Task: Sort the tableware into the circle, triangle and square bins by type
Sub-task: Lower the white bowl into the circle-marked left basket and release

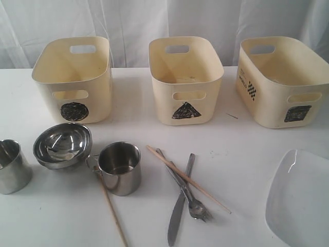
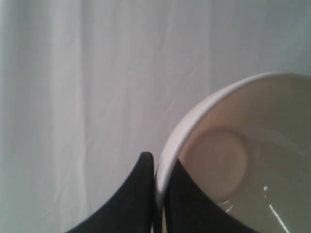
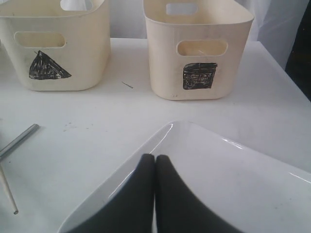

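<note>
Left gripper [image 2: 155,165] pinches the white bowl [image 2: 252,141] by its rim. Right gripper [image 3: 155,159], closed on nothing, hangs over the plate [image 1: 303,200] at the exterior view's lower right. Cups [image 1: 119,167], steel bowl [image 1: 62,144] and cutlery [image 1: 177,211] lie lower left, before the bins [image 1: 185,77].

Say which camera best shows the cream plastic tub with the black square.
The right wrist view: the square-marked cream plastic tub faces it, mark sharp. The exterior view shows it angled, cropped, mark dim. The left wrist view lacks it.
</note>
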Tool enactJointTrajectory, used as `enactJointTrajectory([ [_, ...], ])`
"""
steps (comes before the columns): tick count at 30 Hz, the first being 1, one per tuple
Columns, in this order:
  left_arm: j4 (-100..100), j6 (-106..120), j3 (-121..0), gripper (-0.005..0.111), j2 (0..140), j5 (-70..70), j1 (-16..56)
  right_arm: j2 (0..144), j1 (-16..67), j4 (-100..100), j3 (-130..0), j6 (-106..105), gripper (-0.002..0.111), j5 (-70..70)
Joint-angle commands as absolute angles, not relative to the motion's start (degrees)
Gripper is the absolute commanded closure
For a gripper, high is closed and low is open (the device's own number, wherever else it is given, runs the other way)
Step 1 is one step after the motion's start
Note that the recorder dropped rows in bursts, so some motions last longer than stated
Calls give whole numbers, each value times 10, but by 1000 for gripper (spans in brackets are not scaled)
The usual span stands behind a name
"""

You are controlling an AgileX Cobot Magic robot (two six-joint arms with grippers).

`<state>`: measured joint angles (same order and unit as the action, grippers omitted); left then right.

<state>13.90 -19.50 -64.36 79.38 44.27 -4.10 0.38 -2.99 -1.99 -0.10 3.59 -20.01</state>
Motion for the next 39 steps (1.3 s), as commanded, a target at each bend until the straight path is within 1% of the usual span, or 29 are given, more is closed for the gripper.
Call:
enactJointTrajectory([
  [1,255,-247,-725,107,947,461,-30,0,-29,-21,0,37,108,-200],
  [3,260,-292,-758,107,1008,399,-25,0,-29,-21,0,37,108,-200],
  [5,320,-348,-782,107,1048,345,-17,0,-29,-21,0,37,108,-200],
  [8,412,-371,-800,107,1077,325,1,0,-29,-21,0,37,108,-200],
  [15,478,-329,-808,106,1100,233,54,0,-29,-21,0,37,108,-200],
  [18,516,-338,-808,98,1102,234,66,0,-29,-21,0,37,108,-200],
  [24,516,-378,-808,62,1090,265,76,0,-29,-21,0,37,108,-200],
  [26,516,-397,-808,54,1085,259,76,0,-29,-21,0,37,108,-200],
  [28,516,-410,-808,52,1079,252,76,0,-29,-21,0,37,108,-200],
  [31,516,-455,-808,52,1051,256,76,0,-29,-21,0,37,108,-200],
  [35,538,-544,-808,52,974,245,76,0,-29,-21,0,37,108,-200],
  [36,601,-633,-808,52,940,217,76,0,-29,-21,0,37,108,-200],
  [37,637,-677,-807,52,926,206,76,0,-29,-21,0,37,108,-200],
  [39,858,-874,-807,52,868,187,76,0,-29,-21,0,37,108,-200],
])
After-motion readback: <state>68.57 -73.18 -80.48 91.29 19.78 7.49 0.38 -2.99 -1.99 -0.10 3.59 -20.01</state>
